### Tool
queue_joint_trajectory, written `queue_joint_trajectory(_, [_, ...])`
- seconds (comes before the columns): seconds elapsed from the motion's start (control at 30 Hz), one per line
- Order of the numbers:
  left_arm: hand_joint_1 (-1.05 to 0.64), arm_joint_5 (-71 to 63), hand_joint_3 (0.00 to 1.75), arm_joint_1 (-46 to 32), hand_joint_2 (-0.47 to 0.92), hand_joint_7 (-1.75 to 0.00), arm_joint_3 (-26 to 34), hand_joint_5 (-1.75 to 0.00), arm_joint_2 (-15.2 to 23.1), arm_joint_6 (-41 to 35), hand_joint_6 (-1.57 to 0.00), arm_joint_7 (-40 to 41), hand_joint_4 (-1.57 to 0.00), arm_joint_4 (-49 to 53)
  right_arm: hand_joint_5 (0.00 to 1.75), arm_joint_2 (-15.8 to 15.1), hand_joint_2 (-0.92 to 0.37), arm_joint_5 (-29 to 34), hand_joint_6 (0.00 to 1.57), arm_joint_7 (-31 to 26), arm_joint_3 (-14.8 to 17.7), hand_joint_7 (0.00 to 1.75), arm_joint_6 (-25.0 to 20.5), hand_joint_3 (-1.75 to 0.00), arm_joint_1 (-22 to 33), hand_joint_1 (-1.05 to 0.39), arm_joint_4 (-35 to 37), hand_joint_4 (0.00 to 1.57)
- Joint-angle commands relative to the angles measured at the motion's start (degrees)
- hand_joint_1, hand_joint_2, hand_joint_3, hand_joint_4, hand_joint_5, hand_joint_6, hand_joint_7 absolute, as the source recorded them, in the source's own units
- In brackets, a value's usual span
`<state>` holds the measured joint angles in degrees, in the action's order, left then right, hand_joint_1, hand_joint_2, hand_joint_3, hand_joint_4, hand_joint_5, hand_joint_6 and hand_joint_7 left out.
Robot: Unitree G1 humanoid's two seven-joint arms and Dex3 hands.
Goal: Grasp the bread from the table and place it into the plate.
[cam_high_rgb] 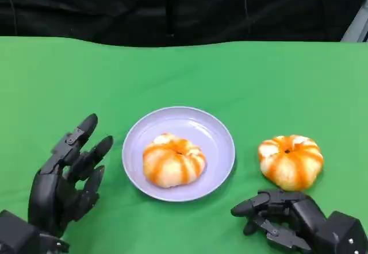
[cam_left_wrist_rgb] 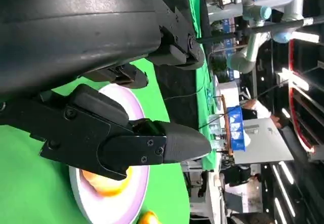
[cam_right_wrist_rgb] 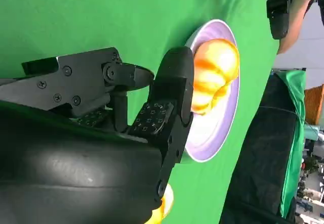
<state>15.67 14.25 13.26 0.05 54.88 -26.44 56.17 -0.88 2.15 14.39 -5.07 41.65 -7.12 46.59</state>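
We found the bread (cam_high_rgb: 291, 161), a round pumpkin-shaped bun with orange stripes, lying on the green counter (cam_high_rgb: 184, 73) just right of the lilac plate (cam_high_rgb: 218, 133) and apart from its rim. A second, similar bun (cam_high_rgb: 172, 160) already sat in the plate. We judged the bread light and soft, likely to dent under a hard squeeze, its glazed top perhaps a little slick; we thought it best taken gently around its sides, fingers spread across the ridges, not pinched at the crown. Our right hand (cam_high_rgb: 287, 216) lay just in front of it, fingers curled closed and holding nothing, not touching the crust. Our left hand (cam_high_rgb: 66, 176) hovered left of the plate, fingers spread, also empty.
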Motion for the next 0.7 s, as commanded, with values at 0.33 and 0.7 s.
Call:
queue_joint_trajectory(0.33, [-0.74, -0.87, 0.45, -3.51, 0.92, -0.01, 0.15, -0.01, 1.54, -0.69, -0.41, -0.48, -0.55, 0.88, 1.17, -1.85, -0.92, -0.27, 1.10, 0.78, 0.48, 0.35, -1.85, -0.40, 1.75, -0.06, -0.67, 0.80])
queue_joint_trajectory(0.7, [-0.65, -1.00, 0.42, -3.75, 0.92, -0.02, 0.59, -0.01, 1.04, -0.65, -0.44, -0.06, -0.58, 1.44, 1.18, -2.10, -0.92, -0.30, 1.10, 1.18, 0.61, 0.35, -1.92, -0.40, 1.63, -0.06, -0.18, 0.80])
